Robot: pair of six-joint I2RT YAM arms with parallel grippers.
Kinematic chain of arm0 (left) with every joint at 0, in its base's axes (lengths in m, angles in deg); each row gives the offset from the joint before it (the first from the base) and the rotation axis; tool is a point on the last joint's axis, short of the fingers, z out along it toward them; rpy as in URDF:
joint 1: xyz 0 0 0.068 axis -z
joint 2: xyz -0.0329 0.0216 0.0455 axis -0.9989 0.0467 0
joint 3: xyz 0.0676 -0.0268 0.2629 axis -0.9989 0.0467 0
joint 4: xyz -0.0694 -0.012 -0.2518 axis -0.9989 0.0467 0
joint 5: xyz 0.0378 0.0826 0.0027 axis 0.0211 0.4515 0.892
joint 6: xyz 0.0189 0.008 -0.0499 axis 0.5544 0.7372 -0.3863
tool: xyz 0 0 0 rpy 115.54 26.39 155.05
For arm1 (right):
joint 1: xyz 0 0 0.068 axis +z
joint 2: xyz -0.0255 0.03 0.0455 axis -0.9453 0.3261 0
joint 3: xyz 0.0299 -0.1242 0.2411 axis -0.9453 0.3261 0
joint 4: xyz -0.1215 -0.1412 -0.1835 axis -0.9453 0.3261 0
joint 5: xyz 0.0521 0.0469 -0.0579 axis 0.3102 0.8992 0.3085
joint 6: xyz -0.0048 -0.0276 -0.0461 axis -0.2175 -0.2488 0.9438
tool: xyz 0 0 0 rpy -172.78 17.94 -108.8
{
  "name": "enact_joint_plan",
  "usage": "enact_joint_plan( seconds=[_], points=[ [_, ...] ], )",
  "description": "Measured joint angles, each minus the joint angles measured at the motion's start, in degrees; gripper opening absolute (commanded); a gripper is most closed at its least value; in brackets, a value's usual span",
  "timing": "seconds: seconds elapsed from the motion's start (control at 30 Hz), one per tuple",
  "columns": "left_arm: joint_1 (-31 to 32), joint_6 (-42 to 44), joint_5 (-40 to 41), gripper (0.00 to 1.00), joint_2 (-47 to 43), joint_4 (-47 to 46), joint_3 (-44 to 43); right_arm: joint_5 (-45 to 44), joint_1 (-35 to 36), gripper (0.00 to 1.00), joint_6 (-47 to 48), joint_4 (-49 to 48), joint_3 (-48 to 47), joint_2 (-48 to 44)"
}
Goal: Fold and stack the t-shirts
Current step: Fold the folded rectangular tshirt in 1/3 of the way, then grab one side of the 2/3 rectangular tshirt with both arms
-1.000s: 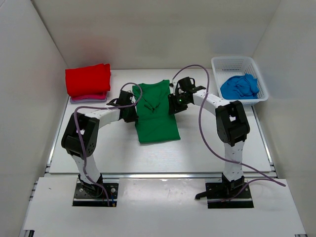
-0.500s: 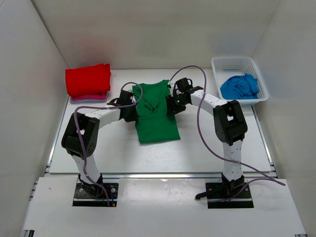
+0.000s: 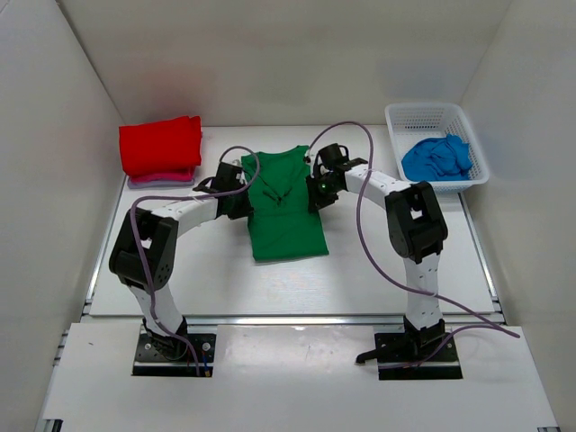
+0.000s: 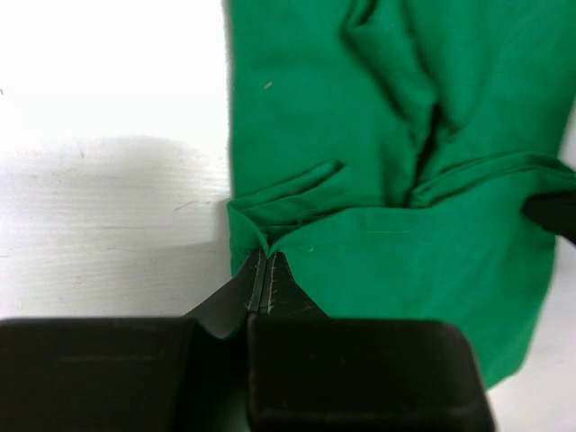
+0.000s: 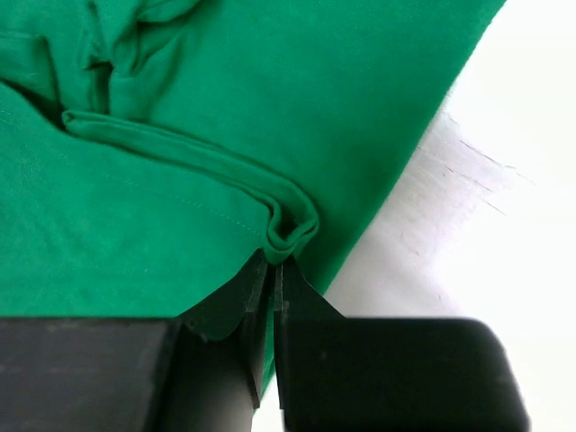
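Green t-shirt (image 3: 286, 216) lies spread mid-table (image 3: 378, 270), neck toward the far wall. You have the folded red t-shirt (image 3: 160, 144) on the pink t-shirt (image 3: 162, 181) at far left and the blue t-shirt (image 3: 436, 157) bunched in the basket (image 3: 430, 114) at far right. Your left gripper (image 4: 261, 274) is closed, pinching a fold at the green t-shirt's left edge, and your right gripper (image 5: 274, 261) pinches a fold at its right edge.

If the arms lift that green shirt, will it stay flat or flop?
Probably flop: the green shirt already puckers where the left tool and right tool pinch its edges. Lifted, it would likely sag between them. The thin folds suggest it is light.
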Motion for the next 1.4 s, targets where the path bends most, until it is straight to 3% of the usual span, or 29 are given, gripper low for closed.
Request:
enact_joint_plan(
  seconds=[0.73, 0.77, 0.83, 0.93, 1.03, 1.1, 1.2, 1.33, 1.4],
  points=[
    [-0.57, 0.68, -0.48, 0.00, 1.36, -1.95, -1.97, -0.74, -2.62, 0.00, 0.02, -0.68, 0.22, -3.80],
    [-0.57, 0.68, -0.46, 0.07, 2.01, -2.01, -2.01, -0.74, -2.62, 0.00, 0.00, -0.81, 0.22, -3.48],
    [-0.57, 1.09, -0.44, 0.46, 3.61, -2.19, -2.21, -0.87, -2.60, 0.16, 0.11, -1.01, 0.17, -2.62],
    [-0.57, 1.38, 0.17, 0.59, 5.81, -2.03, -3.15, -2.45, -2.60, 0.35, 0.17, -0.92, -0.42, -1.31],
    [-0.66, 1.90, 1.49, 0.63, 5.90, -1.57, -5.25, -5.29, -2.62, 0.65, 0.90, -0.76, -1.11, -0.66],
    [-0.96, 2.73, 2.27, 0.64, 4.55, -0.61, -5.31, -7.17, -2.60, 0.68, 1.14, -0.83, -0.83, -1.40],
    [-1.07, 3.37, 2.64, 0.64, -1.14, 0.76, -1.97, -9.42, -2.56, 0.65, 0.98, -2.14, 4.87, -6.51],
    [0.81, 2.40, 2.05, 0.63, -14.08, 1.51, 7.50, -10.38, -2.03, 0.49, -0.74, -3.28, 16.20, -17.64],
    [3.56, 1.14, 1.77, 0.62, -19.45, 1.27, 12.02, -10.62, -1.25, 0.47, -1.95, -4.57, 20.72, -22.01]
  ],
)
